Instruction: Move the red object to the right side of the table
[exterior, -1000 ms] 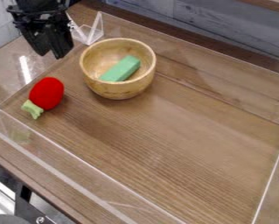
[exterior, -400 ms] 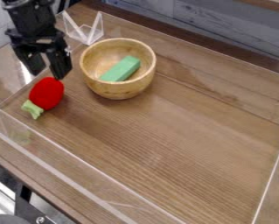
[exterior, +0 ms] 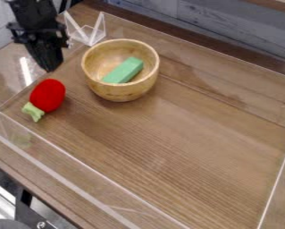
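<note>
The red object (exterior: 48, 92), a small rounded toy fruit with a light-green stem (exterior: 34, 112), lies on the table (exterior: 180, 148) near its left edge. My black gripper (exterior: 50, 63) points down just behind and above it, apart from the fruit. Its fingers are pressed together and shut on nothing. The fruit rests free on the wood.
A wooden bowl (exterior: 121, 91) holding a green block (exterior: 123, 70) stands right of the gripper, at the back of the table. Low clear acrylic walls (exterior: 16, 134) line the table's edges. Bare wood runs across the middle and right.
The jaws, spread wide in the earlier frames, have come together. The gripper has risen a little from the table. The red object has not moved.
</note>
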Robot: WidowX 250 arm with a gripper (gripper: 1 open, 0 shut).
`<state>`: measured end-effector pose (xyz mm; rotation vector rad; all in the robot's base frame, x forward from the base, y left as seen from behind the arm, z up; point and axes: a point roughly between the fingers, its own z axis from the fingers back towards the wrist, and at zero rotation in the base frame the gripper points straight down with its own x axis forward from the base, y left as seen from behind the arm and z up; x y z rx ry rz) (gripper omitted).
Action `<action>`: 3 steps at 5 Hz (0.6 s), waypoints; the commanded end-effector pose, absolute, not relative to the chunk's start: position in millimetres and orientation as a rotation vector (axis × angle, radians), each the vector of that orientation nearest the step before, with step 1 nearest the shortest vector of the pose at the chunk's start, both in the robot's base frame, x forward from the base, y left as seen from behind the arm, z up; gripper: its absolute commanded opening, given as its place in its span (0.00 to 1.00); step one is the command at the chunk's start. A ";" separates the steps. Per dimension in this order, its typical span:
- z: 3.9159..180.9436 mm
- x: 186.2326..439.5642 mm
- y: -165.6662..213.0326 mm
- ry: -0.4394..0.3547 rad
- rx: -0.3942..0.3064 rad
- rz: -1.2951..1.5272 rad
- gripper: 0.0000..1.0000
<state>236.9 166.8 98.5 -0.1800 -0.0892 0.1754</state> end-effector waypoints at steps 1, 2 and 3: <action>139.1 240.8 155.5 -0.174 -0.164 0.179 0.00; 125.0 235.4 161.8 -0.150 -0.166 0.118 1.00; 117.9 219.7 180.2 -0.135 -0.166 0.124 1.00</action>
